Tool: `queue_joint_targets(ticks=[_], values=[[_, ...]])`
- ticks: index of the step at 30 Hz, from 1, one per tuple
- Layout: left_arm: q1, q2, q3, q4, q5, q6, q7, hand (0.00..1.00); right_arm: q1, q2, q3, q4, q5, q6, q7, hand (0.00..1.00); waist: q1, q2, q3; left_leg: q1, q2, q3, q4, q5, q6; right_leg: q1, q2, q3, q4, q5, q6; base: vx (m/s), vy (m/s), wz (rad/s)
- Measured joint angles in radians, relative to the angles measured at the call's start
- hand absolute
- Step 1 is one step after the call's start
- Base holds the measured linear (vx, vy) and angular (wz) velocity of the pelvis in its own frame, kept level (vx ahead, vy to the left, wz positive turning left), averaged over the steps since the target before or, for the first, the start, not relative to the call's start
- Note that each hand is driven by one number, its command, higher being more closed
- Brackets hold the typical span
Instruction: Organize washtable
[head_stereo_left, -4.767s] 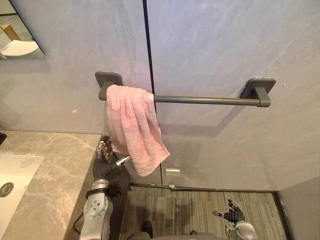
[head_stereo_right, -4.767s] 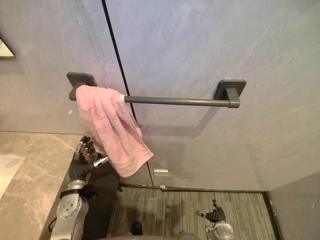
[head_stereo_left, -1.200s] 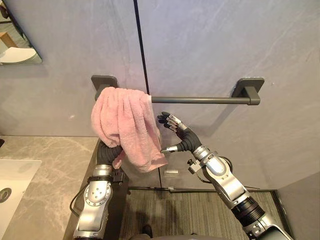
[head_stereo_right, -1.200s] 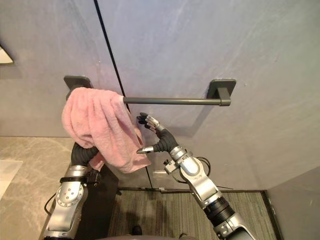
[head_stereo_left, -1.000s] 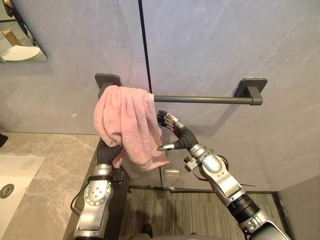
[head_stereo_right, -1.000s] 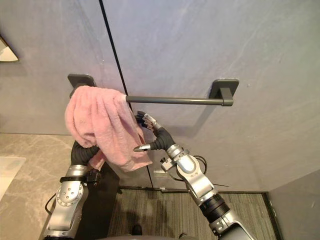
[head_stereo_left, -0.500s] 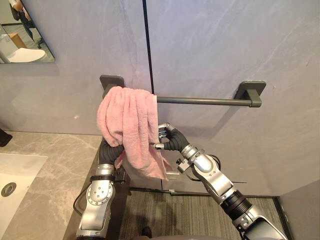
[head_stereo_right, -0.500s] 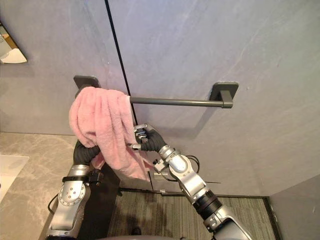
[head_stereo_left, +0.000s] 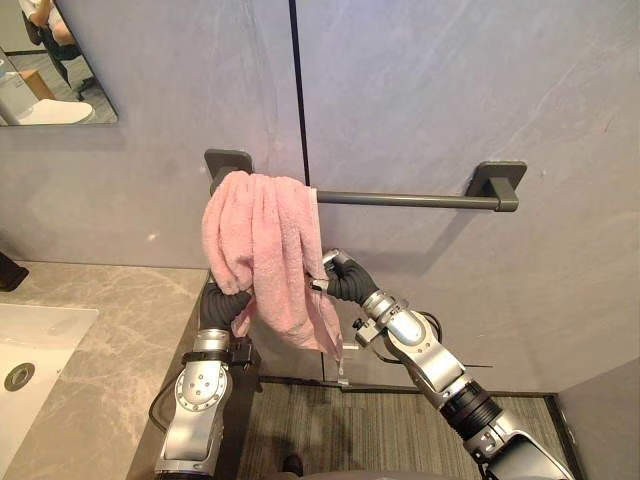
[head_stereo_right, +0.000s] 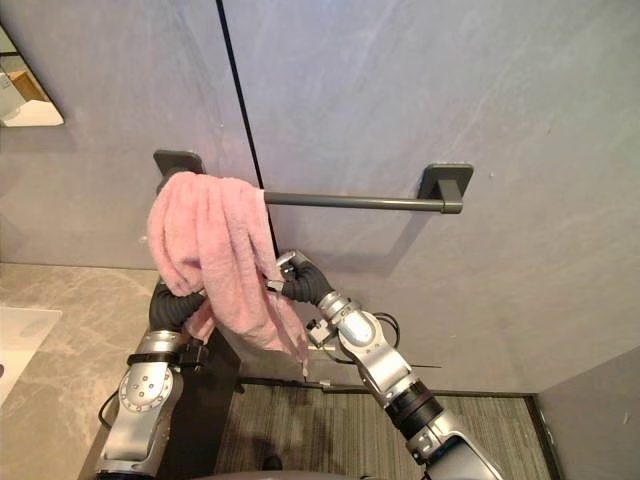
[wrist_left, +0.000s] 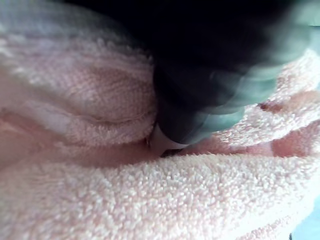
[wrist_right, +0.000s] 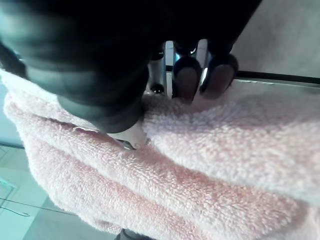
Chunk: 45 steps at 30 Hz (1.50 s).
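The right hand (head_stereo_left: 335, 281) pinches the pink towel (head_stereo_left: 262, 240) bunched on the towel bar (head_stereo_left: 410, 199), likely to spread it; the left hand (wrist_left: 186, 120) is buried underneath, its grip impossible to tell

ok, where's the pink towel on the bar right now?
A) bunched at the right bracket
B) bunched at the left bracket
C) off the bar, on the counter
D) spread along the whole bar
B: the pink towel hangs bunched at the left end of the towel bar, against the left bracket. The rest of the bar is bare, and the right hand pinches the towel's edge.
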Motion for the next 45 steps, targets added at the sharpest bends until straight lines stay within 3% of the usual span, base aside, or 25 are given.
queue_joint_targets(ticks=[11, 19, 29, 34, 38, 45], values=[[0.005, -0.008, 0.051, -0.005, -0.010, -0.001, 0.002, 1.00, 0.090, -0.020, -0.235, -0.150, 0.011, -0.003, -0.008, 1.00, -0.003, -0.006, 0.001, 0.001, 0.000, 0.004, 0.000, 0.000, 0.000, 0.002, 0.000, 0.002, -0.004, 0.004, 0.000, 0.00, 0.000, 0.00], [0.024, -0.010, 0.093, -0.030, -0.051, -0.007, 0.003, 1.00, 0.125, -0.031, -0.329, -0.210, 0.031, -0.005, -0.011, 1.00, -0.003, -0.019, 0.003, 0.002, 0.000, 0.016, 0.000, -0.001, 0.000, 0.001, 0.000, 0.014, -0.011, 0.011, 0.002, 0.00, 0.000, -0.04], [0.024, -0.045, 0.093, -0.055, -0.077, -0.031, -0.007, 1.00, 0.179, -0.028, -0.379, -0.242, 0.041, -0.006, -0.009, 1.00, -0.005, -0.021, 0.004, 0.002, 0.000, 0.016, 0.000, -0.002, 0.000, 0.000, 0.000, 0.014, -0.011, 0.011, 0.002, 0.00, 0.000, 0.00], [0.022, -0.050, 0.086, -0.055, -0.077, -0.032, -0.044, 1.00, 0.218, -0.001, -0.423, -0.242, 0.041, -0.006, -0.007, 1.00, -0.009, -0.027, 0.016, -0.002, -0.002, 0.012, 0.000, -0.003, 0.001, 0.000, -0.002, 0.010, -0.012, 0.009, 0.005, 0.00, 0.000, 0.02], [0.020, -0.072, 0.087, -0.055, -0.078, -0.032, -0.050, 1.00, 0.219, 0.012, -0.435, -0.242, 0.042, -0.006, -0.007, 1.00, -0.031, -0.028, 0.027, -0.008, -0.004, 0.002, 0.000, -0.003, 0.002, -0.002, -0.004, 0.001, -0.012, 0.007, 0.008, 0.00, 0.000, 0.07], [-0.024, -0.087, 0.080, -0.049, -0.078, -0.031, -0.059, 1.00, 0.220, 0.043, -0.470, -0.220, 0.064, -0.006, -0.008, 1.00, -0.043, -0.022, 0.033, -0.008, -0.004, 0.003, 0.005, -0.004, 0.002, -0.002, -0.004, 0.001, -0.012, 0.006, 0.009, 0.00, 0.000, 0.00]])
